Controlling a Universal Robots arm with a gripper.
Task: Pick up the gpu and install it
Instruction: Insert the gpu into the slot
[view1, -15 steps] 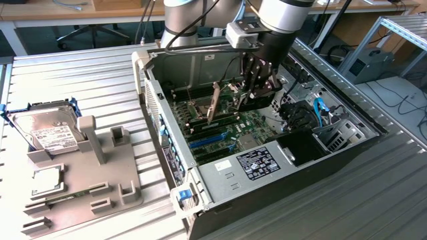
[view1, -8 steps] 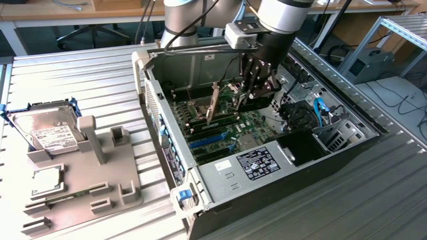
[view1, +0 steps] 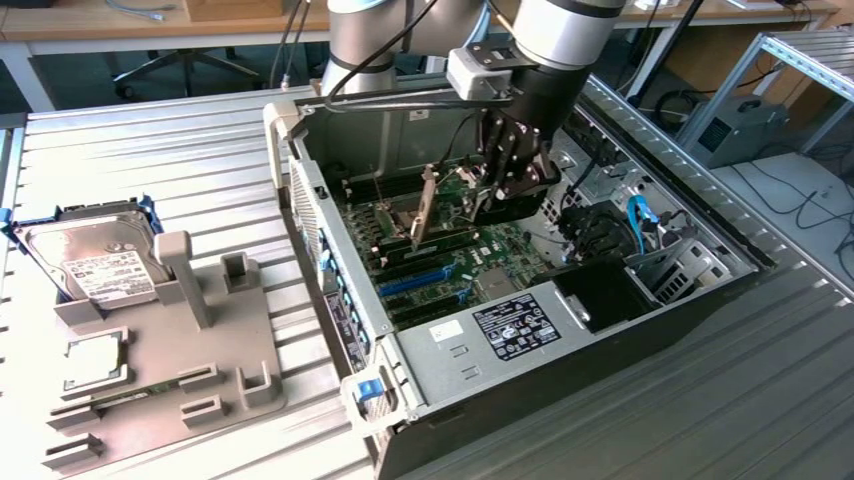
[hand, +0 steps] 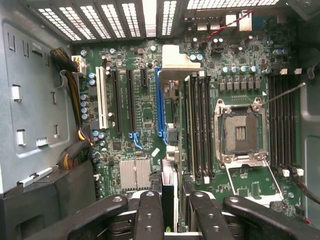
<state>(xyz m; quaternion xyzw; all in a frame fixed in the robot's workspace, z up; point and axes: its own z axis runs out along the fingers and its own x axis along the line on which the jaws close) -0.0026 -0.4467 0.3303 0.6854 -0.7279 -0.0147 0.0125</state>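
Note:
Inside the open computer case (view1: 300, 190), my gripper (view1: 510, 190) is shut on the gpu (view1: 430, 210), a thin card held on edge with its pale metal bracket at one end. It hangs just above the green motherboard (view1: 461, 260). In the wrist view the gpu (hand: 170, 180) runs edge-on away from my gripper (hand: 172, 202), with black fingers (hand: 150, 205) on both sides of it. Its bracket (hand: 175, 57) reaches toward the case's slotted rear wall. The card lies alongside the long blue slot (hand: 159, 100); I cannot tell whether it touches it.
The exterior view's left holds a grey fixture tray (view1: 200, 330) with a silver hard drive (view1: 94, 260) and a small green memory stick (view1: 127, 400). Inside the case are the power supply (view1: 521, 325), blue cables (view1: 638, 220), the bare CPU socket (hand: 240, 130) and memory slots (hand: 200, 125).

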